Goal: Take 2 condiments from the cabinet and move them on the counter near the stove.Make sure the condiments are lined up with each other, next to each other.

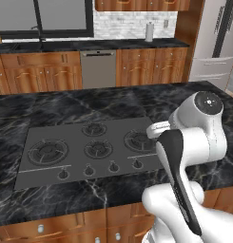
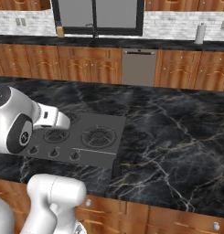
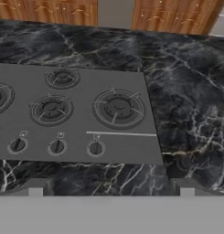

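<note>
Condiments are nowhere I can pick out from my cameras; what lies before me is the black marble desk, running wide to the right of the stove. That stove sits near the desk's front edge, its knobs along the near side. Across the room stands a paper-towel roll by the back wall. My hand hovers above the stove's front right corner, fingers spread wide and empty.
</note>
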### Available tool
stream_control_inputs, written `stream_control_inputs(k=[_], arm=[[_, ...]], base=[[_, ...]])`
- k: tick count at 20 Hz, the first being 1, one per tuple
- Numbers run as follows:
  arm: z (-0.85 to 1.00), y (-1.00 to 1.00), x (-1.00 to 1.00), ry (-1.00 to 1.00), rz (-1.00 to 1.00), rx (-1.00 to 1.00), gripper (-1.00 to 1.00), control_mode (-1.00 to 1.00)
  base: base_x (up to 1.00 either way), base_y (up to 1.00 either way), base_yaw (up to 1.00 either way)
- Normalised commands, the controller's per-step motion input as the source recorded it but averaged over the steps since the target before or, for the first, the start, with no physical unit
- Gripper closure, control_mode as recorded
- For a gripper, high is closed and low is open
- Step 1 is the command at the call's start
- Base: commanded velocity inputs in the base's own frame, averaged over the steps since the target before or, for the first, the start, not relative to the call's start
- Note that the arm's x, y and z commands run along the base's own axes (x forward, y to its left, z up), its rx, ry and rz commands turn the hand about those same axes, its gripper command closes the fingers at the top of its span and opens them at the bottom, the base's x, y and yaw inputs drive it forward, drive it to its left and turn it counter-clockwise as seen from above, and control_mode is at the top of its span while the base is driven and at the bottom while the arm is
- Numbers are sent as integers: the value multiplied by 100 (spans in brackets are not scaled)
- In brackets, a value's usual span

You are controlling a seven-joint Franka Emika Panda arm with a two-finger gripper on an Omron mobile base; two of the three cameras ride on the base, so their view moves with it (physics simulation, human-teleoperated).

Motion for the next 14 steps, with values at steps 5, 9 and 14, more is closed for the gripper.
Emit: stream_control_inputs(k=[5,9,14], arm=[[0,0,0,0,0,0,-100,100],[0,0,0,0,0,0,-100,100],[0,0,0,0,0,0,-100,100]], base=[[-3,14,10],[-23,34,10],[-78,71,5]])
